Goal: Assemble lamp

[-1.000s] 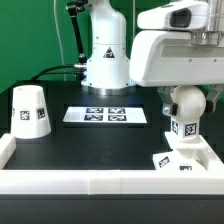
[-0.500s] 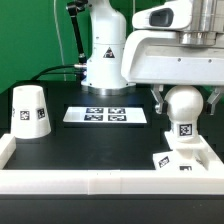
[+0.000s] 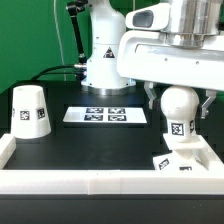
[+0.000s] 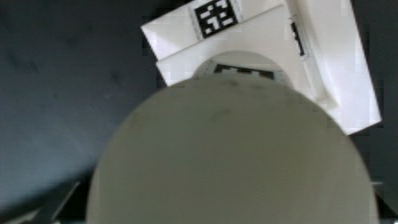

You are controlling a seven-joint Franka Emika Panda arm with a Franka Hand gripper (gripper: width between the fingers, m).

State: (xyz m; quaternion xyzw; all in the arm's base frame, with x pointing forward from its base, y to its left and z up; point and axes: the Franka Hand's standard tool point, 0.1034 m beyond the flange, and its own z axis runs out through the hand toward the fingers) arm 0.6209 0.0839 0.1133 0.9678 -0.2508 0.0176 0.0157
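My gripper [image 3: 178,100] is shut on the round white bulb [image 3: 178,108], neck downward, and holds it on the small square base [image 3: 180,158] at the front of the exterior view's right. Both fingertips show beside the bulb. In the wrist view the bulb [image 4: 222,160] fills most of the picture, with the tagged base [image 4: 222,35] beyond it. The tapered cup-shaped shade [image 3: 29,109] stands upside down at the exterior view's left, apart from the gripper.
The marker board [image 3: 106,115] lies flat in the middle of the black table. A white rail [image 3: 90,183] runs along the front edge, with a raised white corner [image 3: 5,150] at the left. The arm's white pedestal [image 3: 105,55] stands behind.
The gripper with the bulb has moved slightly toward the exterior view's left. The shade and base have not moved.
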